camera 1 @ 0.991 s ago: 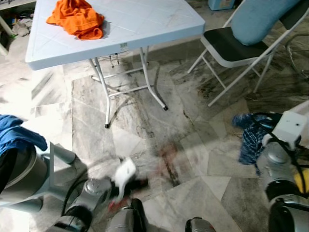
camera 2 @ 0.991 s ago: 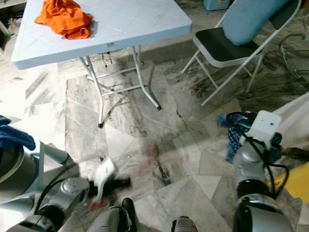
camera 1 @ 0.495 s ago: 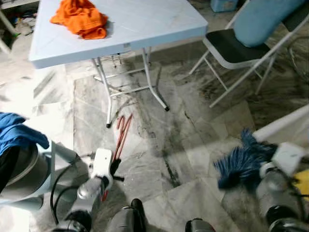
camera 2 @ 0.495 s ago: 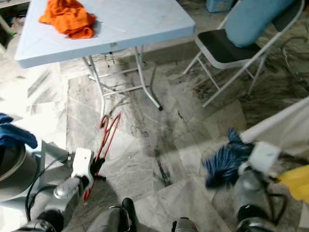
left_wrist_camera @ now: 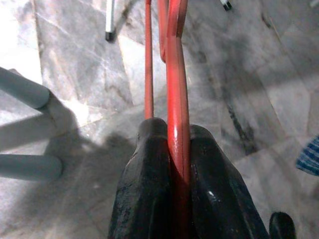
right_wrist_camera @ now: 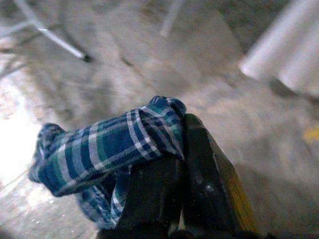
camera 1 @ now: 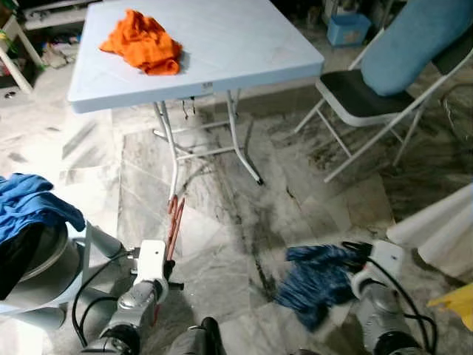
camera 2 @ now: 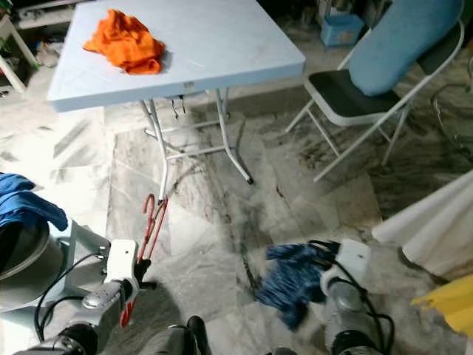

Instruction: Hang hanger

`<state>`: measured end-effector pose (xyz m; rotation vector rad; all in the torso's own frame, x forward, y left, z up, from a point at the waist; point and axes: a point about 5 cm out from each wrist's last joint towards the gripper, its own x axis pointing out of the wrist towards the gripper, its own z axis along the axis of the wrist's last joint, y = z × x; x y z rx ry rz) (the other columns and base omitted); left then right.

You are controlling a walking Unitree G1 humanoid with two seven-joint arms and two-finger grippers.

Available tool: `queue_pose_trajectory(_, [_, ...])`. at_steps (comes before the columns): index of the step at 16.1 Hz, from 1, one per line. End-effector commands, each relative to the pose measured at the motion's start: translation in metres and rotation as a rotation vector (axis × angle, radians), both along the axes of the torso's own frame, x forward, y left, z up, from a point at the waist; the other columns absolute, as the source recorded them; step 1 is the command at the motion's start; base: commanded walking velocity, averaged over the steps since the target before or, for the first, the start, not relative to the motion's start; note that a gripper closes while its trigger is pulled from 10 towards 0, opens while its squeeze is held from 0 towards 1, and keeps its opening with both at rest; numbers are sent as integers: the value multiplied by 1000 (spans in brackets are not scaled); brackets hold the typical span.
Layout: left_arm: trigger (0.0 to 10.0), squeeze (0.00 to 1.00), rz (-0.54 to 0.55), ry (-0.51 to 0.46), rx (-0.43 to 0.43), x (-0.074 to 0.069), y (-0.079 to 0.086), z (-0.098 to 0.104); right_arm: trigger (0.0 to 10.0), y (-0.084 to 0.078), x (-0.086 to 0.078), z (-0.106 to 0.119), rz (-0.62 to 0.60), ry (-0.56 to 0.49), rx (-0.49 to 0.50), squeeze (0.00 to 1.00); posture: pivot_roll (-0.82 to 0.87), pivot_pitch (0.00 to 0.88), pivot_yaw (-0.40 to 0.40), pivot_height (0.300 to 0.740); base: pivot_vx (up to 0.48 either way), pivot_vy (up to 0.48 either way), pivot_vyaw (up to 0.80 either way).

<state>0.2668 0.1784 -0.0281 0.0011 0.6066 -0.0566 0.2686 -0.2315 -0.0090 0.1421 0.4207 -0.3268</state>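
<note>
Fingers of left hand (left_wrist_camera: 177,164) are clamping a red hanger (camera 2: 150,222), pointing fwd over the marble floor (camera 1: 222,192) toward the table (camera 1: 222,37). Right hand (right_wrist_camera: 174,164) is gripping a blue plaid cloth (camera 1: 314,277), low at robot's right.

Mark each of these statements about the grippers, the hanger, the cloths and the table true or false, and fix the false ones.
1. The left gripper is shut on the red hanger. True.
2. The right gripper holds an orange cloth. False: it is shut on a blue plaid cloth.
3. An orange cloth lies on the white table. True.
4. The hanger already hangs on the folding chair. False: it is in the left gripper, above the floor.
</note>
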Motion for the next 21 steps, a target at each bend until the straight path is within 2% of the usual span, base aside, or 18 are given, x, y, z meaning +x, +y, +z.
queue_pose_trajectory(1, [10000, 0, 12, 19, 1, -3, 6, -2, 4078, 4, 5, 6, 22, -45, -5, 0, -60, 70, 50, 740, 0, 0, 0])
queue_pose_trajectory(2, [10000, 0, 17, 5, -15, -1, 8, 0, 10000, 12, 11, 12, 49, -100, 6, 0, -61, 77, 53, 740, 0, 0, 0])
queue_pose_trajectory(3, [10000, 0, 22, -6, -31, 1, 9, 2, 10000, 16, 13, 15, 58, -128, 18, 0, -60, 80, 54, 740, 0, 0, 0])
queue_pose_trajectory(4, [10000, 0, 9, -51, -55, 10, 7, 11, 10000, 22, 16, 19, 71, -163, 25, 0, -60, 78, 55, 740, 337, 0, 0])
queue_pose_trajectory(7, [10000, 0, -26, -124, -91, 26, -7, 25, 10000, 33, 22, 28, 103, -227, 23, 0, -63, 68, 60, 740, 360, 0, 0])
queue_pose_trajectory(9, [10000, 0, -34, -153, -119, 34, -15, 32, 10000, 35, 27, 34, 117, -256, 11, 0, -66, 63, 66, 740, 420, 0, 0])
queue_pose_trajectory(13, [10000, 0, -85, -210, -148, 47, -29, 47, 10000, 36, 25, 34, 98, -262, 20, 0, -75, 70, 89, 740, 471, 0, 0])
queue_pose_trajectory(16, [10000, 0, -87, -214, -148, 47, -27, 48, 10000, 32, 17, 29, 81, -255, 13, 0, -88, 77, 89, 740, 469, 0, 0])
queue_pose_trajectory(18, [10000, 0, -71, -209, -118, 47, -26, 47, 10000, 30, 16, 30, 78, -260, 7, 0, -85, 82, 75, 740, 139, 0, 0])
queue_pose_trajectory(21, [10000, 0, -84, -392, -56, 52, -27, 67, 10000, 37, 26, 44, 162, -306, -35, 0, -56, 90, 24, 740, 0, 0, 0])
